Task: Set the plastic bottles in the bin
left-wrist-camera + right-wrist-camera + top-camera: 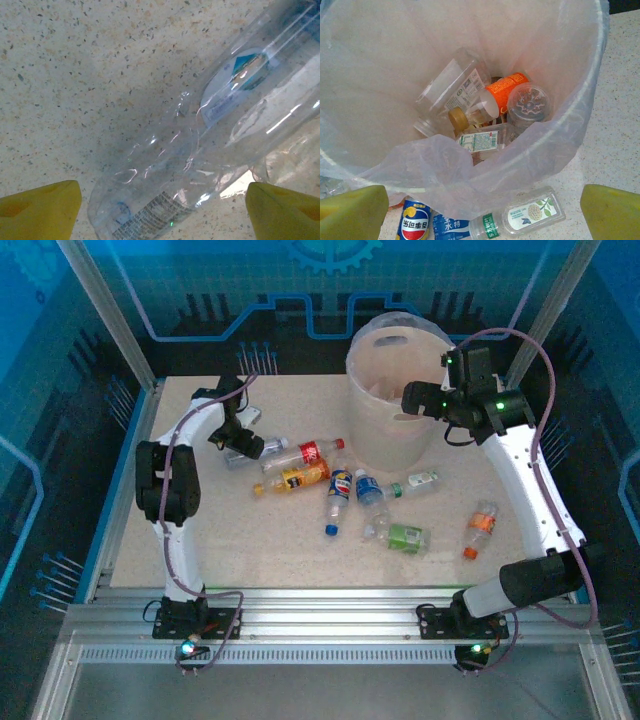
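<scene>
Straddling clear bottle (175, 165), left claw (160, 200) wide; right claw (482, 200) wide over bin (581, 115); wrist shows bottles (506, 94) inside.

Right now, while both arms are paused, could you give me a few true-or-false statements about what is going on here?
1. There are bottles inside the bin. True.
2. No bottle is left on the table. False: several lie there, among them a red-label bottle.
3. The right end effector carries a bottle. False: it is open and empty, above the bin.
4. The left end effector is open, with a clear bottle lying between its fingers. True.
5. The bin lies tipped on its side. False: it stands upright.
</scene>
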Robot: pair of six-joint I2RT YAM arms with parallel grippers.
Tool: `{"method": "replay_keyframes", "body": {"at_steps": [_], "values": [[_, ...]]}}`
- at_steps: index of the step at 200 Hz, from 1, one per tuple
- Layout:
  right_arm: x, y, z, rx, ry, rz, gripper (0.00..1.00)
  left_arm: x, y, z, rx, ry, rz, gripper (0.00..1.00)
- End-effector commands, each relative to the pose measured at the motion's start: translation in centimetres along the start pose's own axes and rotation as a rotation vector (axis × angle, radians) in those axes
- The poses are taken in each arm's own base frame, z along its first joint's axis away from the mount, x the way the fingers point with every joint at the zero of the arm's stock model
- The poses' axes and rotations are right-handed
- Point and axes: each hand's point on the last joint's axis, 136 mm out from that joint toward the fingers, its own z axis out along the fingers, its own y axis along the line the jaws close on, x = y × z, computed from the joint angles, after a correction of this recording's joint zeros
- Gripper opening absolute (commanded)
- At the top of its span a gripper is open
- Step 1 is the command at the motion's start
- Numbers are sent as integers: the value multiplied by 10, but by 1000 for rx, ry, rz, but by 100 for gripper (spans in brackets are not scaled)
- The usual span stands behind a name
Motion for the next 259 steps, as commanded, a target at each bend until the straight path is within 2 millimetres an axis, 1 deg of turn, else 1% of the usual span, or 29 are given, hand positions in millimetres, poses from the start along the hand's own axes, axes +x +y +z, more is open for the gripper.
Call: {"method": "replay_keyframes", "body": {"at_steps": [1,43,64,67,74,94,109,122,159,203,235,245,259], "values": [[-2,-4,5,12,-1,19,100,2,0,7,49,19,-23,87],[0,-2,6,5,4,16,100,-2,3,24,67,37,-72,85],[0,-3,7,7,5,15,100,0,4,34,71,56,-91,84],[0,-3,7,7,4,15,100,0,5,35,71,55,-93,82],[0,-2,7,6,5,16,100,1,5,38,74,60,-101,81],[1,-2,10,3,11,16,100,2,6,45,79,74,-116,80],[0,0,11,-2,13,18,100,5,7,51,79,87,-130,81],[0,1,12,-6,15,17,100,6,9,54,76,90,-141,85],[-1,2,14,-8,13,18,100,3,12,59,72,85,-147,88],[-1,4,17,-14,18,17,100,1,14,64,65,94,-154,87],[1,3,19,-13,21,19,100,3,17,67,54,108,-170,82],[1,3,20,-12,22,18,100,3,16,66,55,107,-177,75],[1,3,21,-14,23,20,100,2,17,64,50,101,-184,68]]}}
